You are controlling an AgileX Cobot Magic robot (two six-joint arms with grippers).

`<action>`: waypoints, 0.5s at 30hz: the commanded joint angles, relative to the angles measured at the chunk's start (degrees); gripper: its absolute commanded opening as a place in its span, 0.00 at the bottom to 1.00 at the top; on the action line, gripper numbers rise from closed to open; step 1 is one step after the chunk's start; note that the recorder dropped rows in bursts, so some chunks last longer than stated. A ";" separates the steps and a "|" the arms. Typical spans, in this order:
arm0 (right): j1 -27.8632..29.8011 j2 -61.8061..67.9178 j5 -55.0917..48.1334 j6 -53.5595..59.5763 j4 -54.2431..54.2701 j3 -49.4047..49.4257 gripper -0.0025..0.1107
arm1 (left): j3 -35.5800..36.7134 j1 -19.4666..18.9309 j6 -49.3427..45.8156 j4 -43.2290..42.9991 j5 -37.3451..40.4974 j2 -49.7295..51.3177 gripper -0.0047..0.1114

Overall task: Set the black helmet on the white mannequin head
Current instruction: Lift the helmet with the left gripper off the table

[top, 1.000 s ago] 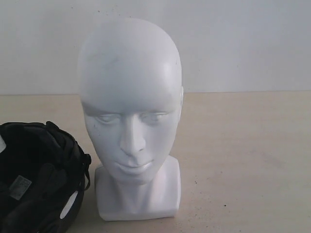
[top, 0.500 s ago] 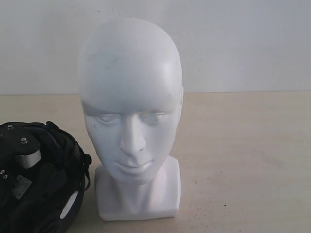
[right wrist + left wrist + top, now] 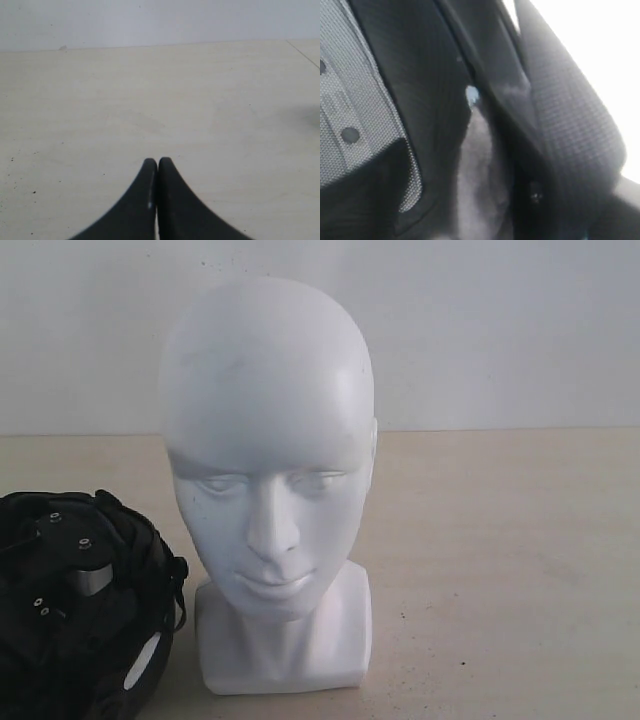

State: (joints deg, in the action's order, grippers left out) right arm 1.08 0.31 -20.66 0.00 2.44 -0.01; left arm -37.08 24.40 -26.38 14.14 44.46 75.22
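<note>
The helmet (image 3: 120,640) lies lining-up on the worktop (image 3: 500,540) at the head's (image 3: 268,470) 8 o'clock; my left arm (image 3: 68,552) dips inside, probably to grip, left fingers hidden, spread untellable; right fingers (image 3: 150,172) pressed together, idle.

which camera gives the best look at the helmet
The exterior view: the black helmet sits lower left beside the white head, padded inside showing, though the frame edge crops it and an arm covers part. The left wrist view gives only blurred close-up padding. The right wrist view shows none of it.
</note>
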 commanded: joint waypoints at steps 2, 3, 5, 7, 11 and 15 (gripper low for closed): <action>-0.14 -0.31 0.33 0.00 -0.08 0.01 0.02 | -0.31 0.23 0.19 -0.03 -1.37 0.20 0.47; -0.14 -0.31 0.33 0.00 -0.08 0.01 0.02 | -0.31 0.23 0.19 -0.03 -1.47 0.20 0.47; -0.14 -0.31 0.33 0.00 -0.08 0.01 0.02 | -0.31 0.23 0.19 -0.03 -1.86 0.20 0.45; -0.14 -0.31 0.33 0.00 -0.08 0.01 0.02 | -0.31 0.23 0.19 -0.03 -2.63 0.20 0.37; -0.14 -0.31 0.33 0.00 -0.08 0.01 0.02 | -0.21 0.23 0.19 0.19 -2.87 1.73 0.08; -0.14 -0.31 0.33 0.00 -0.08 0.01 0.02 | -0.21 0.23 2.10 0.19 -2.29 4.65 0.08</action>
State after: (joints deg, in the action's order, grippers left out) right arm 1.08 0.31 -20.66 0.00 2.44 -0.01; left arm -37.56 24.49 -26.16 14.35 42.12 77.61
